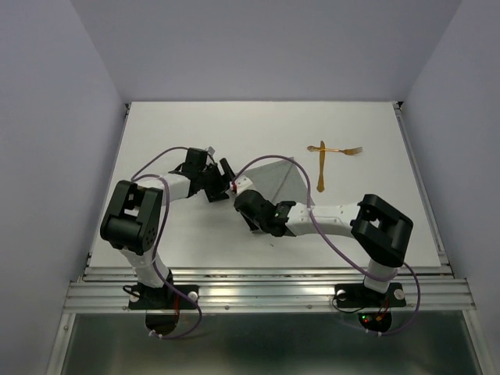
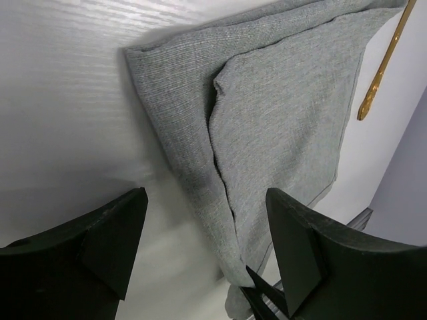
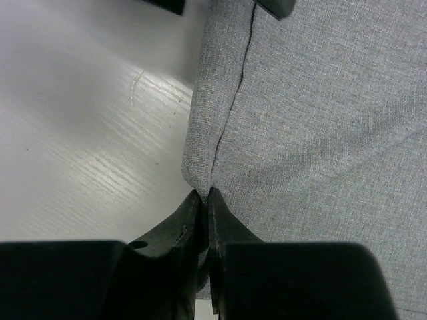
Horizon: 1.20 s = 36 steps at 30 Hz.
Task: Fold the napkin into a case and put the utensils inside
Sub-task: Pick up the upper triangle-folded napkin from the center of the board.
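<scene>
Napkin: grey cloth (image 1: 275,178) lying flat near the middle of the white table (image 1: 180,125). It is folded over itself, so an upper layer rests on a lower one. From above its outline is angular, roughly triangular.
Fold detail: the left wrist view shows the upper layer's edge running as a dark crease down the cloth, with a strip of the lower layer showing beside it.
Utensils: two golden pieces (image 1: 326,160) lie crossed on the bare table just beyond the napkin's far right corner. They are outside the cloth, not tucked into it.
Fork: it lies crosswise (image 1: 344,149), tines pointing right.
Other utensil: it lies over the fork (image 1: 321,172), its near end close to the napkin's edge; I cannot tell what kind it is.
Left gripper: it hovers at the napkin's left side (image 1: 221,182). Its jaws are spread wide with nothing between them.
Right gripper: it sits at the napkin's near edge (image 1: 244,205). The right wrist view shows its jaws pressed together, pinching the cloth's folded edge.
</scene>
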Tool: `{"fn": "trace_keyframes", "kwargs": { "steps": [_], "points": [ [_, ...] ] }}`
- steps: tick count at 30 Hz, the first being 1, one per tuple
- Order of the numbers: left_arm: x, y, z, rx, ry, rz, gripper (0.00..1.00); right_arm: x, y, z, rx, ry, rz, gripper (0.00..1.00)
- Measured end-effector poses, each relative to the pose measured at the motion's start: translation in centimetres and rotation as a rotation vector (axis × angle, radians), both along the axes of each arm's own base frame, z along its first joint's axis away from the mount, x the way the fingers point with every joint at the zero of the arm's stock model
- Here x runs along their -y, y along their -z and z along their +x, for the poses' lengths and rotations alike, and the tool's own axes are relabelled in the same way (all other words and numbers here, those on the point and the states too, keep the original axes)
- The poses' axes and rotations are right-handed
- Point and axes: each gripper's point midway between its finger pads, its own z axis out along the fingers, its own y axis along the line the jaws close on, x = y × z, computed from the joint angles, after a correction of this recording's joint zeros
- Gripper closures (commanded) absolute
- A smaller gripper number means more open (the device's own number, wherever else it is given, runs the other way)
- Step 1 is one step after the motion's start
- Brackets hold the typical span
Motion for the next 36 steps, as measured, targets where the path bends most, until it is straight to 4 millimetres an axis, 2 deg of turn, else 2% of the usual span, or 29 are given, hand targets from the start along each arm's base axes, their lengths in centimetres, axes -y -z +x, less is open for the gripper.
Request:
{"fn": "trace_keyframes", "kwargs": {
  "steps": [9, 11, 15, 24, 27, 31, 33, 35, 36],
  "points": [
    [2.3, 0.2, 0.8, 0.004, 0.006, -0.053, 0.27, 0.1, -0.6, -0.1, 0.017, -0.011, 0.022, 0.91],
    [2.5, 0.3, 1.0, 0.004, 0.002, -0.059, 0.30, 0.1, -0.7, -0.1, 0.019, -0.011, 0.026, 0.91],
    [2.8, 0.6, 1.3, -0.006, -0.014, -0.067, 0.42, 0.0, -0.8, 0.0, 0.022, -0.011, 0.031, 0.91],
    [2.9, 1.3, 1.9, -0.024, -0.039, -0.068, 0.55, 0.3, -1.1, -0.2, 0.029, -0.013, 0.039, 0.91],
    [2.9, 1.5, 1.9, -0.027, -0.045, -0.063, 0.65, 0.5, -1.1, -0.3, 0.030, -0.013, 0.039, 0.91],
    [2.6, 1.8, 2.0, -0.030, -0.057, -0.049, 0.74, 0.6, -1.0, -0.3, 0.028, -0.014, 0.036, 0.91],
    [2.6, 1.9, 2.0, -0.034, -0.060, -0.048, 0.85, 0.7, -1.0, -0.3, 0.028, -0.014, 0.036, 0.91],
    [2.6, 2.0, 2.0, -0.035, -0.063, -0.043, 0.91, 0.7, -0.9, -0.3, 0.029, -0.014, 0.036, 0.90],
    [2.5, 2.0, 2.0, -0.036, -0.064, -0.042, 0.99, 0.7, -0.8, -0.4, 0.028, -0.014, 0.034, 0.89]
  ]
}}
